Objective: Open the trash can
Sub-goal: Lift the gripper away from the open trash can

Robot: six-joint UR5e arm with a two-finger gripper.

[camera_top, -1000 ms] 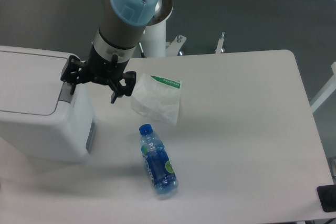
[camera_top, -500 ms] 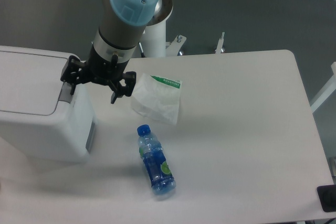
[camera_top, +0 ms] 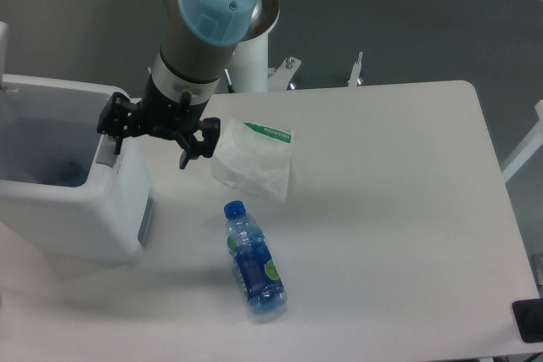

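The trash can (camera_top: 81, 218) is a large white boxy bin at the table's left edge. Its top stands open and I see the shadowed inside. The lid (camera_top: 2, 40) is swung up, with only an edge showing at the frame's left border. The grey push tab (camera_top: 103, 150) sits on the bin's right rim. My gripper (camera_top: 150, 136) is open, over the bin's right rim. Its left finger (camera_top: 111, 125) is at the tab and its right finger (camera_top: 188, 150) hangs over the table beside the bin. It holds nothing.
A white tissue pack (camera_top: 254, 160) with a green label lies right of the gripper. A blue water bottle (camera_top: 254, 262) lies on its side in front of it. The arm's white base post (camera_top: 252, 61) stands behind the table.
The trash can's flat lid, shut in both earlier frames, has swung up and the inside now shows. The gripper has hardly moved. The bottle has shifted slightly.
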